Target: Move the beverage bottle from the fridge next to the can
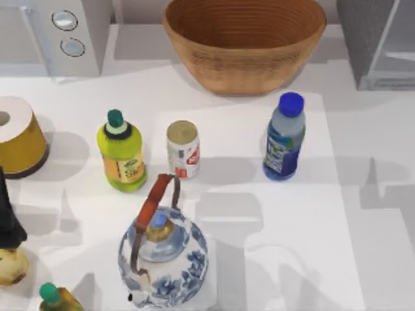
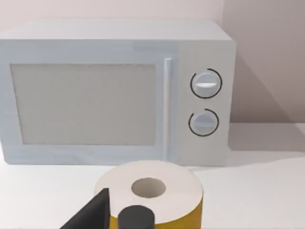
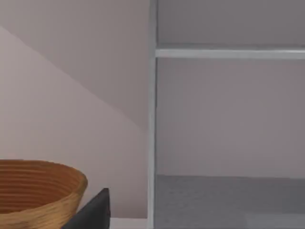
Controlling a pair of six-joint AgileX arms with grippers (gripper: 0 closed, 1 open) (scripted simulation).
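The beverage bottle (image 1: 284, 137), clear bluish with a blue cap, stands upright on the table. It is to the right of the white-and-silver can (image 1: 183, 149), with a gap wider than the can between them. Neither gripper touches it. The grey fridge (image 1: 382, 42) stands at the back right corner. The right wrist view faces its grey inside (image 3: 228, 119) and a shelf (image 3: 228, 52), with my right gripper (image 3: 93, 210) at that view's lower edge. My left arm (image 1: 8, 220) is parked at the table's left edge, and its gripper (image 2: 109, 214) is in front of a yellow roll (image 2: 150, 191).
A wicker basket (image 1: 243, 42) sits at the back centre and a white microwave (image 1: 58, 32) at the back left. A yellow-green bottle (image 1: 121, 154) stands left of the can. A blue-and-white teapot (image 1: 162, 256) is in front, and another green-capped bottle (image 1: 55, 298) stands at the front left.
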